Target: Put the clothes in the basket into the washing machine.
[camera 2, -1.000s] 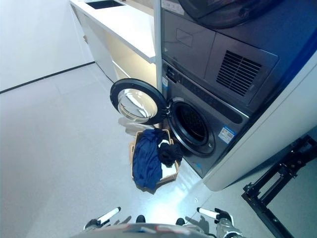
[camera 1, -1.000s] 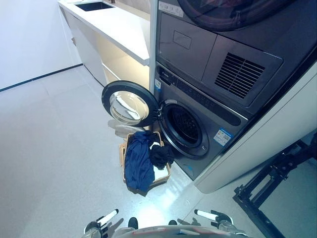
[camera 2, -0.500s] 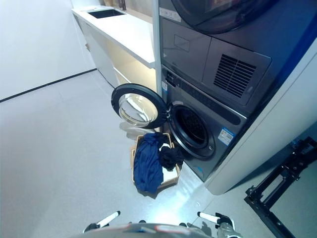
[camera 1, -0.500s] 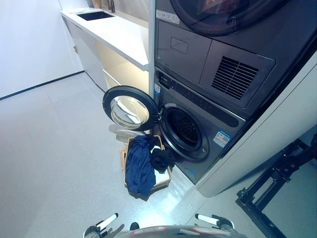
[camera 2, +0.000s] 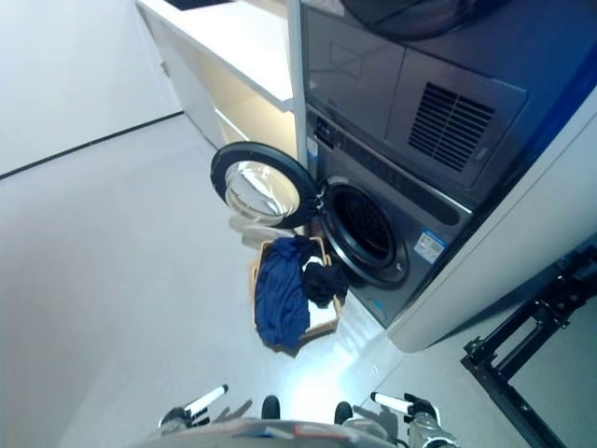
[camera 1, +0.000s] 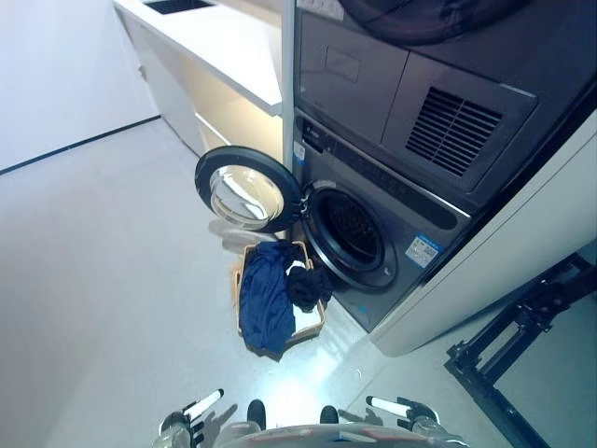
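- Against the right-hand wall stands a grey front-loading washing machine (camera 1: pixel 373 233) with a second, similar appliance (camera 1: pixel 420 84) stacked on top of it.
- Its round door (camera 1: pixel 246 189) is swung fully open to the left, so the dark drum opening (camera 1: pixel 350 230) is exposed.
- On the pale grey floor (camera 1: pixel 103 280) just in front of the machine sits a low wooden basket (camera 1: pixel 312 327), below the open door.
- A blue garment (camera 1: pixel 265 297) fills most of the basket and hangs over its near edge; a black garment (camera 1: pixel 308 287) lies beside it, with what seems to be white cloth (camera 1: pixel 303 318) underneath.
- Farther back a long white surface (camera 1: pixel 219 47) runs along the wall over pale cabinets, with a dark sink at its far end.
- A black metal stand (camera 1: pixel 522 327) occupies the floor at the right.
- Low at the bottom edge, the left hand (camera 1: pixel 182 422) and the right hand (camera 1: pixel 410 413) both show black-tipped white fingers stretched out straight, holding nothing, well apart from the basket.
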Tool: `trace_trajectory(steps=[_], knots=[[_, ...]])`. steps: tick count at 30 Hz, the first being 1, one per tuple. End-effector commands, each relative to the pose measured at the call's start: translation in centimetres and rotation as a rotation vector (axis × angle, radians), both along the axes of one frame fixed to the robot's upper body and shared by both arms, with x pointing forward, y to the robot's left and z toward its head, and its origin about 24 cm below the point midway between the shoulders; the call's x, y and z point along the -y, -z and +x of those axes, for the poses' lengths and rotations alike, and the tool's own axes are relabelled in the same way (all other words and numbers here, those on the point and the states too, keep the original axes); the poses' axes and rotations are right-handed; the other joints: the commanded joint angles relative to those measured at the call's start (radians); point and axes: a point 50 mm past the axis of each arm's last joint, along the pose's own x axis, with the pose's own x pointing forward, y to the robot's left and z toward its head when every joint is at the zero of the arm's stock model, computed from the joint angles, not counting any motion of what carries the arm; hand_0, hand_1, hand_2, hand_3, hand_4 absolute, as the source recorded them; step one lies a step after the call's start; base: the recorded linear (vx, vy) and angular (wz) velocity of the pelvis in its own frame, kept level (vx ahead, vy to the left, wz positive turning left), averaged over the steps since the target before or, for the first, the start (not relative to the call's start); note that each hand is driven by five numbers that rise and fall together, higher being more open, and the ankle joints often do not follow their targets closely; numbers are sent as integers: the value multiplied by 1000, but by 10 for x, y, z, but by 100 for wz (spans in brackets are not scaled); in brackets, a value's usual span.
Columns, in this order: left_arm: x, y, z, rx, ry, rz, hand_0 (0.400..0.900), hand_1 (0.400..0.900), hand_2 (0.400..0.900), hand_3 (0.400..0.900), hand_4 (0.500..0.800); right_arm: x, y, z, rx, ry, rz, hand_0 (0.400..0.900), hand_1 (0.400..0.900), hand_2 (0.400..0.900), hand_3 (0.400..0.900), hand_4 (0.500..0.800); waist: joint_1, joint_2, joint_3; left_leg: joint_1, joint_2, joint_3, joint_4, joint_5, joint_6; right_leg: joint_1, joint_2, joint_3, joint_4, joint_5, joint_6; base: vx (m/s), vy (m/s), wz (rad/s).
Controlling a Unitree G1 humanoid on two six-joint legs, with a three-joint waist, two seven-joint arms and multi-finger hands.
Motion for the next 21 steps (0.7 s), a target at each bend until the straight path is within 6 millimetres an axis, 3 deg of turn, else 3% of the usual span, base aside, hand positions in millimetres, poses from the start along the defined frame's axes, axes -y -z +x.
trace_trajectory(steps=[1,5,10,14,17,21], knots=[[2,-2,10,36,-21,2,900,900,900,900,800,21,-17,36,125,-11,-72,900,900,900,900,800,17,-16,77,-85,-59,2,325,-104,16,-9,6,-3,151,-155,20,0,-143,11],[4,0,6,24,-43,-5,900,900,900,900,800,24,-19,40,133,-15,-84,900,900,900,900,800,19,-8,79,-133,-79,6,234,-116,34,-4,7,-3,147,-169,21,65,-35,2],[7,3,-5,-3,-59,-5,900,900,900,900,800,26,-20,41,128,-37,-102,900,900,900,900,800,26,13,65,-119,-68,-36,-80,16,20,45,30,7,99,-178,35,203,94,-10],[8,4,-9,-13,-61,-3,900,900,900,900,800,25,-20,41,126,-43,-101,900,900,900,900,800,40,4,53,-119,-39,-22,-131,64,5,105,27,38,51,-187,50,339,258,-31],[2,3,-10,-21,-66,14,900,900,900,900,800,17,-17,41,125,-43,-79,900,900,900,900,800,55,-25,38,-109,-47,-2,-104,30,36,115,-9,52,51,-190,71,312,315,-30],[-13,-7,13,40,-38,59,900,900,900,900,800,-2,-18,55,162,-75,-32,900,900,900,900,800,76,-78,39,-118,-53,24,-52,-37,81,22,-38,73,204,-181,111,226,306,-24]])
